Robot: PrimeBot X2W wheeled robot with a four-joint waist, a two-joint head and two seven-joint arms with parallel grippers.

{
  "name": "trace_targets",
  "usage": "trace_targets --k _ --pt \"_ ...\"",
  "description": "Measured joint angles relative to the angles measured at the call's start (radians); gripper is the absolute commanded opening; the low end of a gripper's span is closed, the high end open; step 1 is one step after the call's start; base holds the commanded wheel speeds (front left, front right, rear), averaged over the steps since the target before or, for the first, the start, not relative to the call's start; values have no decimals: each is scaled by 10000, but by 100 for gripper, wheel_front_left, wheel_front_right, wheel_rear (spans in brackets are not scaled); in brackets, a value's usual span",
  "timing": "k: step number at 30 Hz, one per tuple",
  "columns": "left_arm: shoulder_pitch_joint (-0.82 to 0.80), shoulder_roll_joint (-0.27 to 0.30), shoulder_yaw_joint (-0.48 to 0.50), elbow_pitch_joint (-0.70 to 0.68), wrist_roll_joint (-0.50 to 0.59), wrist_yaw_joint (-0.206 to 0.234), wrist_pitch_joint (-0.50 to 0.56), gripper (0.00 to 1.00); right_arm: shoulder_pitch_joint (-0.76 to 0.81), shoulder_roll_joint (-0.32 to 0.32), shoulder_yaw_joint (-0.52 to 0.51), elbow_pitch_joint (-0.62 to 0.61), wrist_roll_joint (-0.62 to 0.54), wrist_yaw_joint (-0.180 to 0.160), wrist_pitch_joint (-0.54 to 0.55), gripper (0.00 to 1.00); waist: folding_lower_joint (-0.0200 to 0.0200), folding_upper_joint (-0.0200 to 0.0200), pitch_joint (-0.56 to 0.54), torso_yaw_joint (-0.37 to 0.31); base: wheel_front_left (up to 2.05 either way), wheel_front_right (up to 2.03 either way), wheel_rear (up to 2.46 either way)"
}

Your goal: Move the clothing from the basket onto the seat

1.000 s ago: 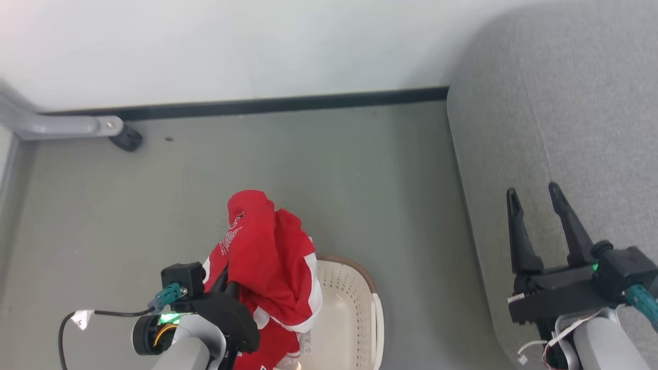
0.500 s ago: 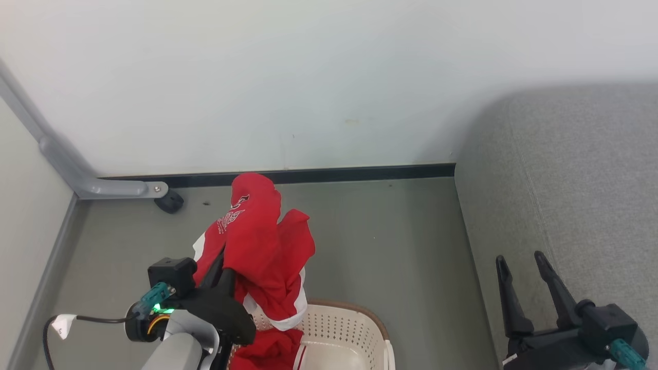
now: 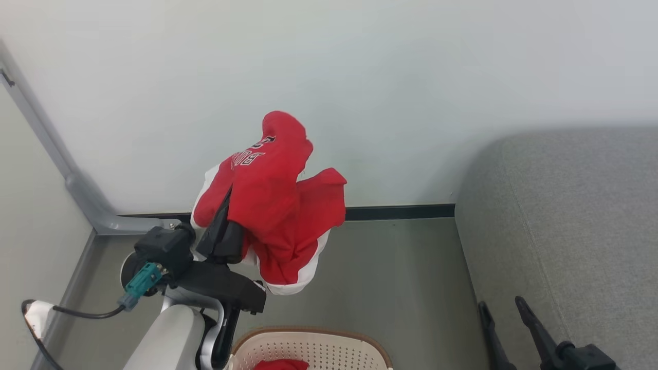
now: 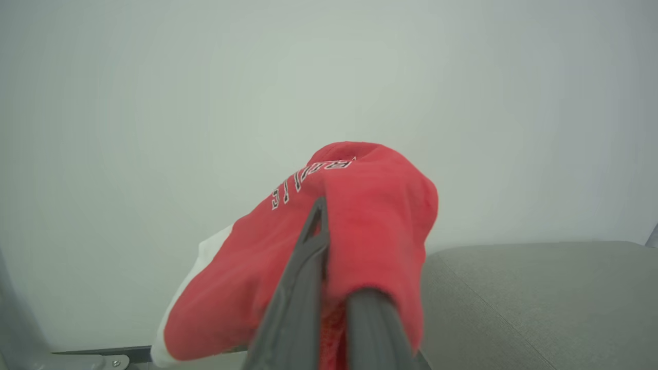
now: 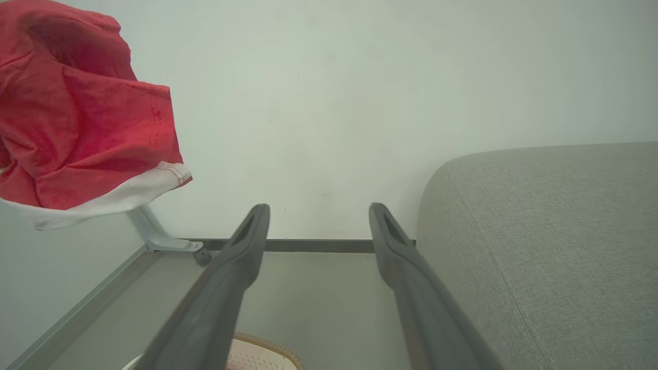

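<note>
My left gripper (image 3: 227, 218) is shut on a red garment of the clothing (image 3: 275, 205), which has white panels and white lettering. It hangs in the air above and behind the basket (image 3: 308, 335), draped over the fingers. In the left wrist view the same clothing (image 4: 370, 205) covers the tips of the left gripper (image 4: 329, 218). Another red piece (image 3: 280, 365) lies inside the basket. The grey seat (image 3: 565, 231) fills the right side. My right gripper (image 3: 499, 304) stands open beside the seat's edge, holding nothing; the right gripper (image 5: 318, 210) points at the wall, with the clothing (image 5: 77, 118) at upper left.
A pale wall with a dark baseboard (image 3: 401, 211) runs behind everything. A grey metal bracket (image 3: 87, 205) stands at the left corner. Grey floor (image 3: 390, 277) lies between the basket and the seat (image 5: 540, 246). The basket rim (image 5: 262, 345) shows below the right fingers.
The camera has tilted up, so the whole view has shifted. My left gripper has lifted the red garment up and clear of the basket. The right gripper stays open.
</note>
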Motion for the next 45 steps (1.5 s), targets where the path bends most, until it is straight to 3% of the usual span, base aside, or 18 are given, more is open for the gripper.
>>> trace_targets --k 9,24,33,44,45 --pt "219 -12 -272 -1964 224 153 -4 0 153 171 591 -282 -13 176 0 100 1 1 -218 56 0 0 0" --pt "443 -186 -1267 -3202 623 259 389 0 -105 606 3133 -1421 -100 652 100 100 2 1 -313 208 0 0 0" --pt "599 -219 -1699 -3624 698 270 748 0 -1174 633 3852 -1315 17 692 188 100 2 1 -347 428 0 0 0" --pt "823 -217 -2167 -4257 725 268 1193 0 -2700 625 4428 -299 715 673 186 100 2 1 -333 698 0 0 0" --pt "823 -226 -2211 -4284 725 268 1220 0 -2828 627 4552 -280 819 631 182 76 2 1 -329 712 0 0 0"
